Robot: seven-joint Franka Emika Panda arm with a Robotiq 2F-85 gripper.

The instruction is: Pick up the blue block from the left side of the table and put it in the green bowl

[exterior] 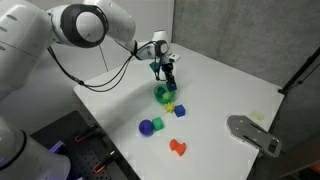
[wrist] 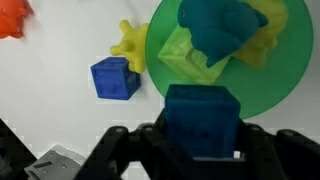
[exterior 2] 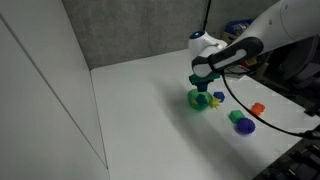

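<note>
My gripper [wrist: 200, 142] is shut on the small blue block [wrist: 200, 115] and holds it above the far rim of the green bowl [wrist: 268, 85]. The bowl holds a teal lump, a yellow-green block and a yellow piece. In both exterior views the gripper [exterior: 166, 76] [exterior 2: 202, 82] hangs just over the bowl [exterior: 163, 95] [exterior 2: 197, 100]; the held block can be made out there. A second, near-identical blue cube [wrist: 115, 78] [exterior: 180, 112] [exterior 2: 219, 97] lies on the table beside the bowl.
A yellow piece [wrist: 130, 48] [exterior: 170, 106] lies by the bowl. A blue-purple ball [exterior: 146, 127] [exterior 2: 246, 127], a small green cube [exterior: 158, 122] [exterior 2: 236, 117] and an orange piece [exterior: 179, 147] [exterior 2: 258, 109] lie further off. A grey object [exterior: 255, 133] sits at the table edge.
</note>
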